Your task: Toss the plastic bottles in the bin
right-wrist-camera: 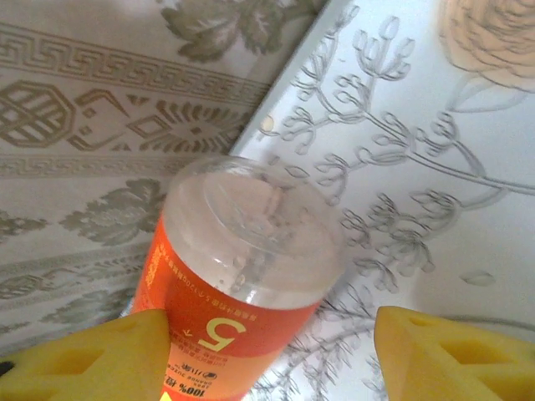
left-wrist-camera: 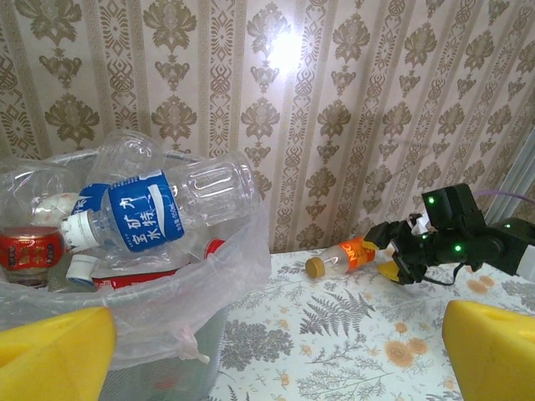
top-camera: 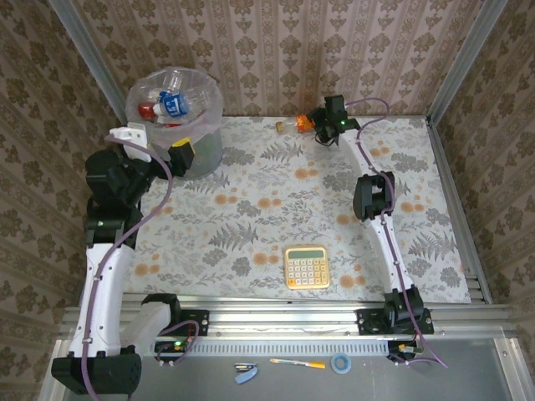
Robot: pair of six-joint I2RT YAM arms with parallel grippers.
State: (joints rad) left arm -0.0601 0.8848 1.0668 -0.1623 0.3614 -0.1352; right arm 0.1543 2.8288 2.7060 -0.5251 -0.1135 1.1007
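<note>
The grey bin [top-camera: 203, 147], lined with a whitish bag, stands at the table's back left and holds several crushed bottles. A blue-label bottle [left-wrist-camera: 134, 213] lies on top, with a red-label one [left-wrist-camera: 29, 251] beside it. One orange-label bottle [top-camera: 292, 125] lies against the back wall, its tan cap pointing left. My right gripper [top-camera: 313, 125] is open around that bottle's base end [right-wrist-camera: 242, 276]. The left finger [right-wrist-camera: 84, 359] touches the label, while the other finger [right-wrist-camera: 460, 351] stands apart from it. My left gripper [top-camera: 180, 154] hangs open beside the bin, its fingers [left-wrist-camera: 50, 355] holding nothing.
A yellow calculator [top-camera: 306, 266] lies near the table's front edge. Wallpapered walls and metal posts close in the back and sides. A pen [top-camera: 297, 363] and a tape roll [top-camera: 340, 362] rest on the front ledge.
</note>
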